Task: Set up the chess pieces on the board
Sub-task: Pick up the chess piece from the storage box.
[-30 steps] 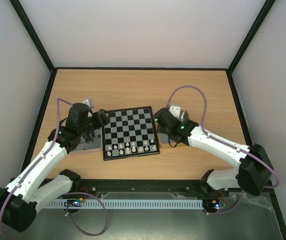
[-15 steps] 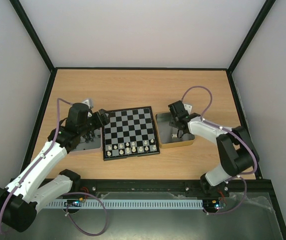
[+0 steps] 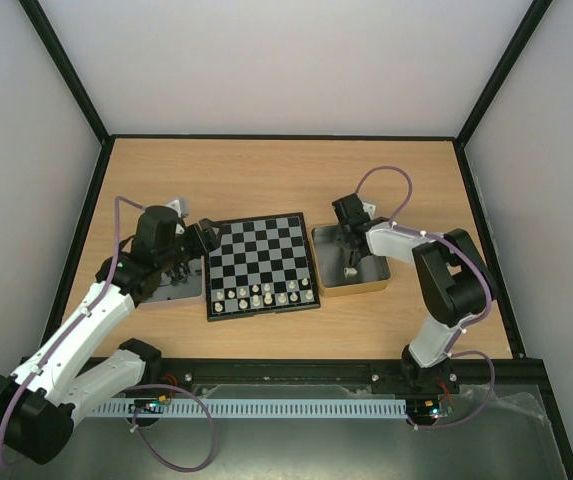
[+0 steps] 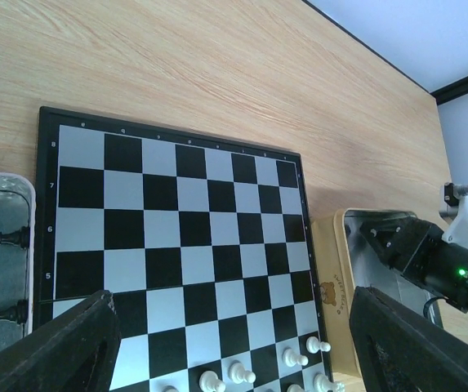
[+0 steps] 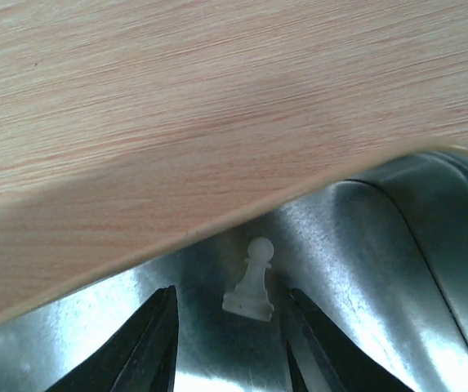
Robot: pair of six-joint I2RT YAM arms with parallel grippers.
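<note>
The surface is pale wood grain, smooth and matt. The tin is bare shiny metal with blurred reflections (its outer wall looks painted cream). The pawn inside looks like smooth cream plastic. The board has black and silvery checks with a slight sheen.

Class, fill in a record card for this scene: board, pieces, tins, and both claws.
board: centre of table, white pieces on its near rows
left tin: beside board, black pieces inside
right tin: one white pawn visible
left claw: open, empty, at the board's left edge
right claw: open, pawn between its jaws
</note>
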